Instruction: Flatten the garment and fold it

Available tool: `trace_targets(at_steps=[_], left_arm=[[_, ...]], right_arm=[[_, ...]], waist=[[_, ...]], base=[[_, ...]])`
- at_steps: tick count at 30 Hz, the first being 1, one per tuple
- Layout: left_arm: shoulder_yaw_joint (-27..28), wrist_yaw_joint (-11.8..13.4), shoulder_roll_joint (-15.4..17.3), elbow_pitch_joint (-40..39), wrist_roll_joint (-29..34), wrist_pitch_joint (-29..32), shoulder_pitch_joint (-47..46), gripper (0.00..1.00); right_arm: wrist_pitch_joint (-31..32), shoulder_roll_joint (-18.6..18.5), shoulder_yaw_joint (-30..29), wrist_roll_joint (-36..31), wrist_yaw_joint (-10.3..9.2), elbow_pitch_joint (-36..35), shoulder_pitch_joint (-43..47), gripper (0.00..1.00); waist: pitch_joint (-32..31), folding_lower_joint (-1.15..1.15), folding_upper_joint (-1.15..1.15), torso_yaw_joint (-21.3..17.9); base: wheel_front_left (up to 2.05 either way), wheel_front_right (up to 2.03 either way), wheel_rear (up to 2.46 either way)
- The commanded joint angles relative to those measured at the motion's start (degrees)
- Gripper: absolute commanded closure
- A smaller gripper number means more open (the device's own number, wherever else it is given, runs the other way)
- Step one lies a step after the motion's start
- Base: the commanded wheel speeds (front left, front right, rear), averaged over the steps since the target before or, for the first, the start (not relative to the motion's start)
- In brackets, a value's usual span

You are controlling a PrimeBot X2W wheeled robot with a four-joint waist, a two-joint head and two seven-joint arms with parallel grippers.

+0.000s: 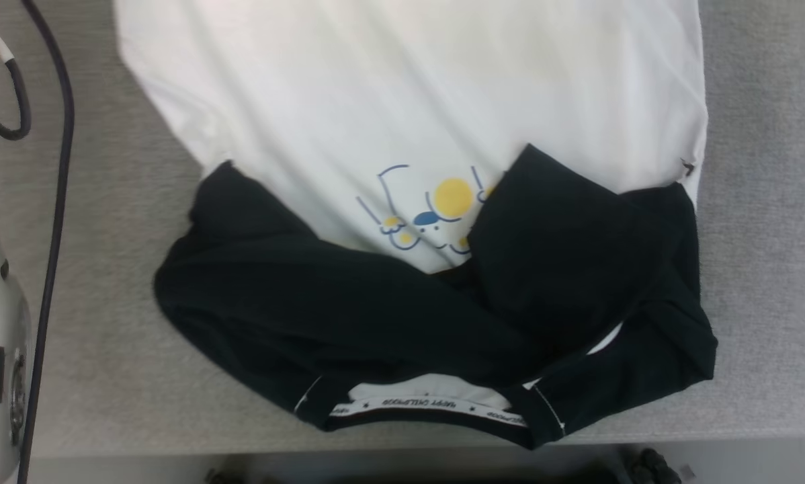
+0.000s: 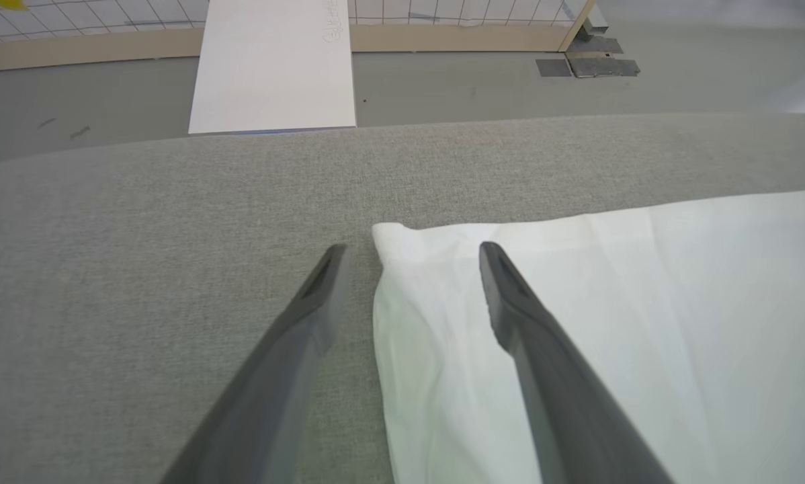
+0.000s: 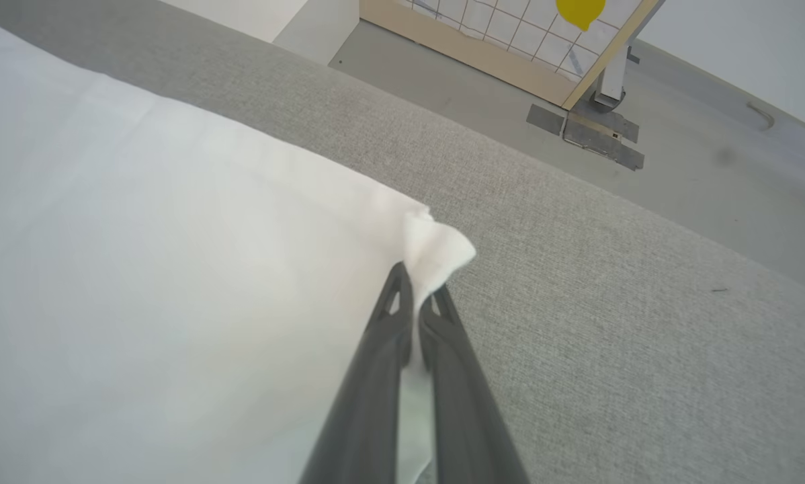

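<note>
White body, black sleeves — the garment (image 1: 409, 101) lies spread on the grey bench (image 1: 93, 302); its collar (image 1: 429, 407) sits at the bench's near edge, and both sleeves (image 1: 295, 296) are already crossed inward just beyond the collar, one covering part of the cartoon print (image 1: 436, 208). Farthest from the collar, at what looks like the hem, the right end effector (image 3: 417, 286) is clamped on one white corner; the left end effector (image 2: 412, 249) stands wide apart, straddling the other corner without gripping it. By my judgement the flattening and sleeve folds are done — the left grip and the lengthwise fold, hem toward the collar, remain.
</note>
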Motion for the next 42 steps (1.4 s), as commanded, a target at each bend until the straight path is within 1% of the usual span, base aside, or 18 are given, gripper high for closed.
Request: trace_targets(at_steps=[1,5,8,11,12,13,14,17,19,22,24,27,31,35,38,42], left_arm=[[-0.31,0.73,0.43,1.13,1.08,0.71,-0.83,0.00],[-2.35,1.85,2.18,3.93,3.59,4.42,-1.76,0.00],[-3.28,3.98,3.54,5.92,4.92,9.16,-1.32,0.00],[-2.99,5.36,3.70,5.96,3.83,13.80,-0.15,0.00],[-2.48,5.72,3.46,5.34,2.92,14.80,0.32,0.33],[-2.37,5.79,3.42,4.67,2.56,15.26,0.63,0.75],[-2.14,5.70,3.36,3.64,2.08,15.20,0.97,1.00],[-0.55,5.61,2.92,1.00,0.69,12.04,1.68,1.00],[1.29,5.50,2.05,-0.40,-0.82,8.26,1.92,1.00],[3.89,4.56,0.34,-1.65,-3.47,2.62,2.49,1.00],[5.05,3.13,-0.50,-1.93,-4.99,-0.84,3.16,1.00],[6.13,0.93,-1.49,-1.88,-7.06,-4.07,4.38,1.00],[7.70,-2.47,-3.34,-1.64,-10.78,-8.38,8.10,1.00],[7.87,-4.54,-3.87,-1.77,-13.06,-11.14,14.85,1.00],[7.89,-5.48,-4.64,-2.95,-15.22,-13.43,20.94,1.00],[7.63,-5.98,-4.62,-5.93,-17.40,-15.07,30.57,1.00]], right_arm=[[-0.70,-0.14,0.90,0.89,-0.09,-0.57,-0.04,1.00],[-1.69,-0.55,3.15,2.84,-0.09,-1.60,0.22,1.00],[-2.18,-1.20,4.51,3.84,-0.09,-2.06,0.47,1.00],[-2.45,-1.77,5.25,4.69,-0.09,-2.35,0.55,1.00],[-2.47,-2.06,5.40,4.84,-0.09,-2.38,0.48,1.00],[-2.45,-2.26,5.44,4.96,-0.09,-2.36,0.39,1.00],[-2.50,-2.50,5.48,5.03,-0.09,-2.36,0.20,1.00],[-2.73,-2.99,5.47,5.11,-0.09,-2.05,-0.17,1.00],[-3.14,-3.17,5.05,5.15,-0.09,-1.60,-0.25,1.00],[-4.29,-3.61,3.71,4.75,-0.09,-0.63,-0.15,1.00],[-5.21,-4.04,2.73,4.39,-0.09,0.21,0.26,1.00],[-6.39,-4.72,1.49,4.10,-0.09,1.09,1.11,1.00],[-8.18,-5.92,-0.09,4.31,-0.09,2.19,4.09,1.00],[-9.32,-6.64,-0.49,5.98,-0.09,2.40,9.25,1.00],[-10.03,-6.87,-1.12,8.59,-0.09,1.66,14.51,1.00],[-9.95,-7.12,-2.30,11.58,-0.09,-0.23,23.47,1.00]], waist=[[2.98,0.00,0.00,-3.19],[3.86,0.00,0.00,-4.32],[3.99,0.00,0.00,-4.56],[3.93,0.00,0.00,-4.34],[3.91,0.00,0.00,-4.17],[3.90,0.00,0.00,-4.01],[3.91,0.00,0.00,-3.81],[3.67,0.00,0.00,-3.30],[3.15,0.00,0.00,-2.87],[1.51,0.00,0.00,-1.88],[-0.47,0.00,0.00,-0.98],[-3.77,0.00,0.00,0.31],[-10.15,0.00,0.00,2.10],[-16.83,0.00,0.00,3.18],[-22.16,0.00,0.00,3.77],[-28.99,0.00,0.00,4.18]], base=[[0.00,0.00,0.00],[0.00,0.00,0.00],[0.00,0.00,0.00],[0.00,0.00,0.00],[0.00,0.00,0.00],[0.00,0.00,0.00],[0.00,0.00,0.00],[0.00,0.00,0.00],[0.00,0.00,0.00],[0.00,0.00,0.00],[0.00,0.00,0.00],[0.00,0.00,0.00],[0.00,0.00,0.00],[0.00,0.00,0.00],[0.00,0.00,0.00],[0.00,0.00,0.00]])
